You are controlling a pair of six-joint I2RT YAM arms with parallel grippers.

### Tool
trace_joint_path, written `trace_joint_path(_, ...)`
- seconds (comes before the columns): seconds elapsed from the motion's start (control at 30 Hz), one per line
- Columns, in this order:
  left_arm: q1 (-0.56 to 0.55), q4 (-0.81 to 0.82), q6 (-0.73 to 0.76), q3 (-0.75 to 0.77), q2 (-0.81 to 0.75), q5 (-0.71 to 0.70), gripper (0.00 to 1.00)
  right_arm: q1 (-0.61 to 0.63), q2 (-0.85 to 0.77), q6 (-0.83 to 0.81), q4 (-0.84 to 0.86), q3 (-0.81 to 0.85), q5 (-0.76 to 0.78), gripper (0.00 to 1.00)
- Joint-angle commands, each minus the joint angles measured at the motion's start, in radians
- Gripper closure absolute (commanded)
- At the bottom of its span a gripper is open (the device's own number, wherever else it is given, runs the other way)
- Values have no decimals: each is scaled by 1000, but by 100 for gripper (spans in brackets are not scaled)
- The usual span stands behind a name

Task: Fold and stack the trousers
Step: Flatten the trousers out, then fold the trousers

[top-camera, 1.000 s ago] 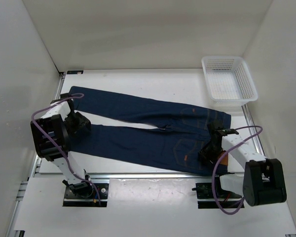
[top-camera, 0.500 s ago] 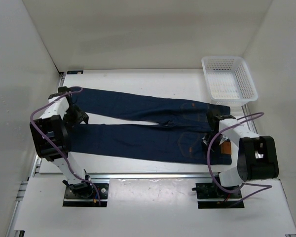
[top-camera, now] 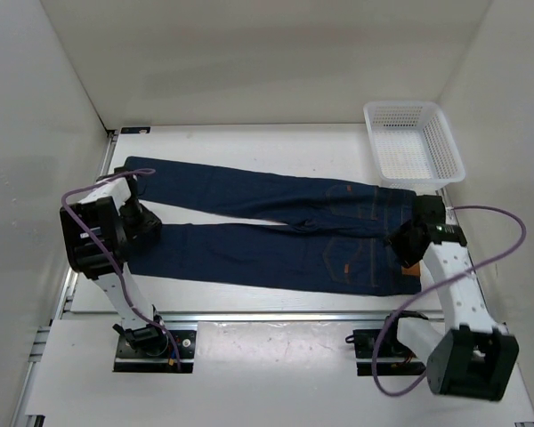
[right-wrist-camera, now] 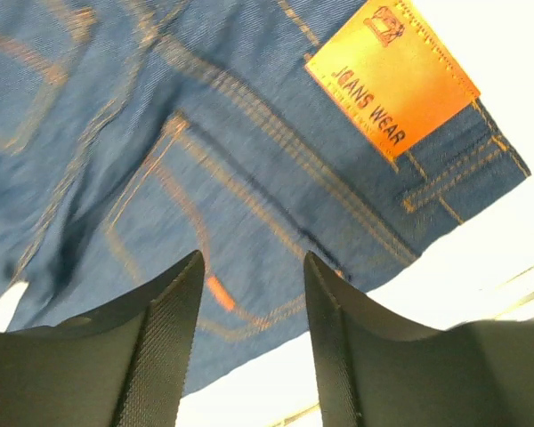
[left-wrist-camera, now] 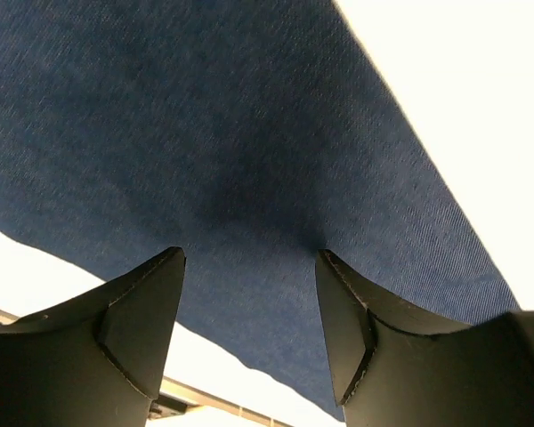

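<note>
Across the white desk (top-camera: pixel 249 147) the trousers (top-camera: pixel 249 253) lie flat, with the legs stretched to the left and the waistband at the right. The left tool (left-wrist-camera: pixel 249 267) hangs over the cuff end of the near leg, spread, with nothing between its fingers. The right tool (right-wrist-camera: pixel 249 267) is also spread, over the waistband end near the tan patch (right-wrist-camera: pixel 392 76). A white basket (top-camera: pixel 451 151) sits at the far right corner.

The trousers (top-camera: pixel 267 253) are matt dark denim cloth with a fine diagonal twill grain and orange stitching; their tan patch (right-wrist-camera: pixel 392 76) looks smooth and leather-like. The basket (top-camera: pixel 414 147) is white plastic mesh, the bench (top-camera: pixel 249 147) smooth matt white
</note>
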Motion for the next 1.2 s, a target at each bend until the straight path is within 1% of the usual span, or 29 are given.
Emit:
trace_joint_path(0.0,-33,26,-4,56,42,3,29,-1,-120,-47,-101,2,-44,45)
trace_joint_path(0.07,-64,26,-4,82,68,3,29,-1,-190,-56,-167,33,-20,45)
trace_joint_path(0.17,-85,15,-14,156,117,3,29,-1,-232,-77,-236,128,28,43)
trace_joint_path(0.2,-85,4,-14,179,135,3,29,-1,-232,-89,-250,159,45,43)
trace_joint_path(0.27,-94,-19,-4,280,187,3,29,-1,-223,-103,-278,238,78,43)
trace_joint_path(0.3,-94,-19,-4,280,203,3,29,-1,-211,-103,-278,260,79,43)
trace_joint_path(0.4,-107,-46,-4,371,224,15,30,-1,-201,-114,-287,286,79,43)
trace_joint_path(0.43,-116,-63,5,432,224,15,30,-1,-201,-114,-287,286,79,43)
trace_joint_path(0.53,-116,-146,-7,510,182,-15,24,-1,-201,-114,-287,277,69,43)
trace_joint_path(0.57,-116,-155,-7,511,151,-28,20,-1,-201,-114,-287,266,69,43)
trace_joint_path(0.6,-99,-155,-17,511,78,-28,16,-1,-201,-114,-287,266,60,43)
trace_joint_path(0.67,-32,-155,-17,459,10,-28,15,-1,-214,-114,-287,248,60,43)
trace_joint_path(0.7,-1,-142,-17,433,-44,-28,20,-1,-214,-123,-287,248,60,43)
trace_joint_path(0.73,31,-131,-17,402,-62,-28,22,-1,-214,-123,-287,248,60,43)
trace_joint_path(0.77,107,-111,-17,336,-73,-28,24,-1,-214,-123,-287,237,60,43)
trace_joint_path(0.83,186,-85,6,267,-73,20,25,-1,-214,-134,-278,237,40,43)
trace_joint_path(0.87,244,-74,6,204,-84,20,25,-1,-214,-143,-266,237,40,43)
trace_joint_path(0.93,258,-8,6,146,-96,31,25,-1,-201,-152,-256,237,25,43)
trace_joint_path(0.97,258,-8,-7,133,-96,31,22,-1,-201,-153,-246,237,10,43)
trace_joint_path(1.0,267,-8,-7,133,-84,31,17,-1,-191,-153,-246,237,-4,43)
trace_joint_path(1.03,268,-8,-17,133,-52,31,15,-1,-178,-153,-246,237,-13,43)
trace_joint_path(1.07,277,-8,-17,133,-32,31,1,-1,-178,-153,-246,237,-13,43)
trace_joint_path(1.17,301,3,-17,142,37,15,1,-1,-167,-153,-246,246,-24,43)
